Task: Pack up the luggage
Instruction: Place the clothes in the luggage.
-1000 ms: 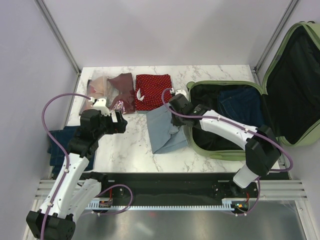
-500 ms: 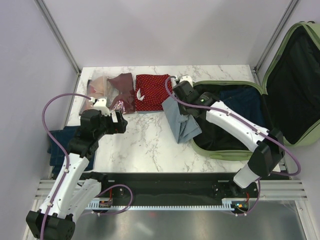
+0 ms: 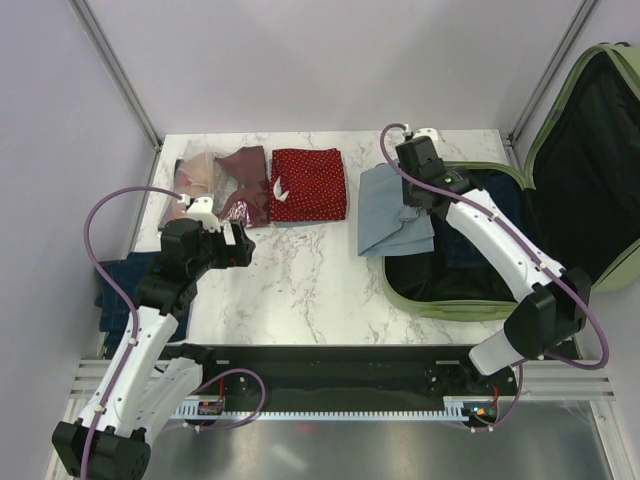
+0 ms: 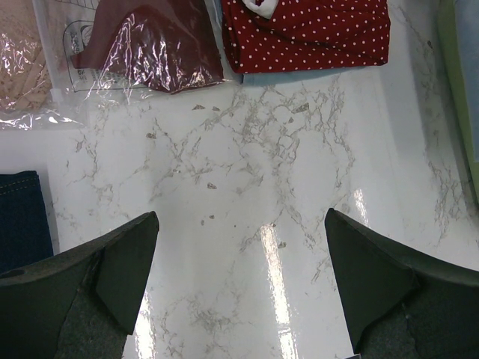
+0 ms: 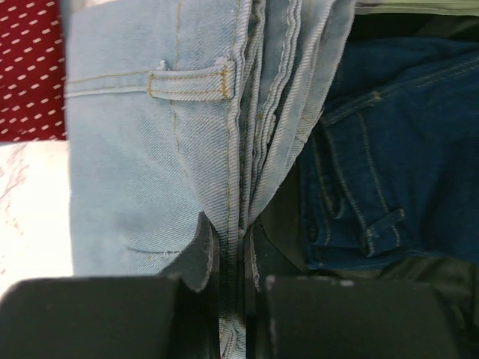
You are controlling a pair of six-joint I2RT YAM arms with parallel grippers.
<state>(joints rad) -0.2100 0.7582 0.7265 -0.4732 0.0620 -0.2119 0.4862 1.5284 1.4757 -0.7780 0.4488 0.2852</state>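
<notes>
Mid-transfer: your right pincer (image 5: 230,250) clamps the light-blue jeans (image 5: 150,149), the luggage (image 3: 452,310) lying open just to its right. Next, swing them over the dark jeans (image 5: 389,149) inside and let go. Your left pincer (image 4: 239,277) gapes wide.

In the overhead view we lose the far right of the luggage (image 3: 590,170) lid past the picture's edge, and the left arm covers part of the folded dark jeans (image 3: 118,290) at the left edge of the tabletop (image 3: 300,280). The right gripper (image 5: 233,254) has its jaws sunk in the folds of the light blue jeans (image 5: 135,149), so we cannot see their tips, and the dark blue jeans (image 5: 397,149) beside them run out of the wrist view to the right. From the left wrist, the red polka-dot garment (image 4: 307,30), the bagged maroon garment (image 4: 150,45) and the bagged beige item (image 4: 22,67) are cut off by the top edge, and we cannot tell what kind of clothing any of them is.
</notes>
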